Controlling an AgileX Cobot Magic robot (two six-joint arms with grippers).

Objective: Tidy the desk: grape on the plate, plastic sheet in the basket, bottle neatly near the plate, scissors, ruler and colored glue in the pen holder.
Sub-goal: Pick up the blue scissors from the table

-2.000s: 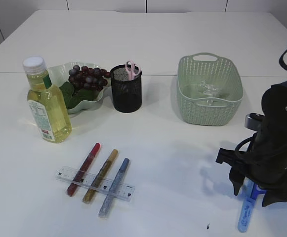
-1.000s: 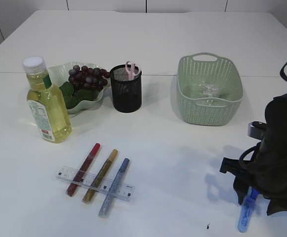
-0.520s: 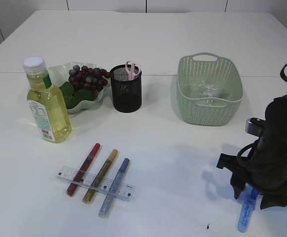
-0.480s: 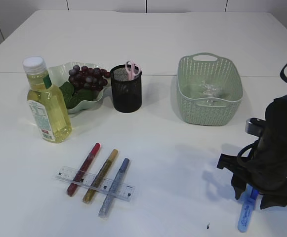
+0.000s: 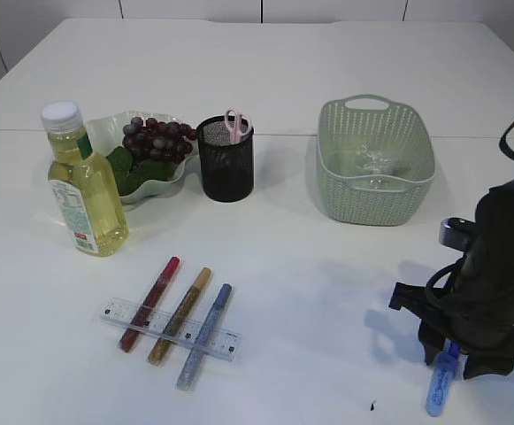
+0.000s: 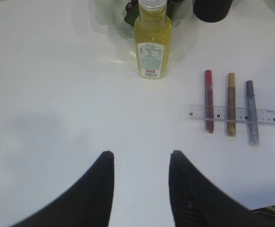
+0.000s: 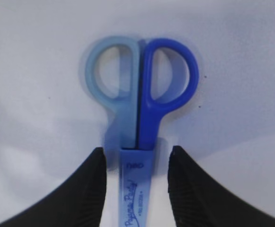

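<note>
Blue scissors [image 5: 437, 390] in a blue sheath lie flat on the table at the front right. My right gripper [image 5: 452, 361] is low over them and open. In the right wrist view its fingers [image 7: 136, 158] straddle the sheath just below the handles [image 7: 142, 87] without touching. Three glue sticks, red [image 5: 149, 303], gold [image 5: 180, 315] and silver-blue [image 5: 204, 336], lie across a clear ruler [image 5: 170, 328]. The bottle [image 5: 84, 181] stands beside the plate [image 5: 164, 188] of grapes [image 5: 155, 137]. My left gripper [image 6: 141, 158] is open and empty over bare table.
The black mesh pen holder [image 5: 226, 159] holds pink scissors [image 5: 235, 124]. The green basket [image 5: 376, 190] holds a crumpled plastic sheet [image 5: 372, 159]. The left wrist view shows the bottle [image 6: 152, 45], glue sticks [image 6: 231, 104] and ruler [image 6: 265, 116] ahead.
My right gripper has sunk a little lower over the blue scissors and shifted slightly. Nothing else has moved.
</note>
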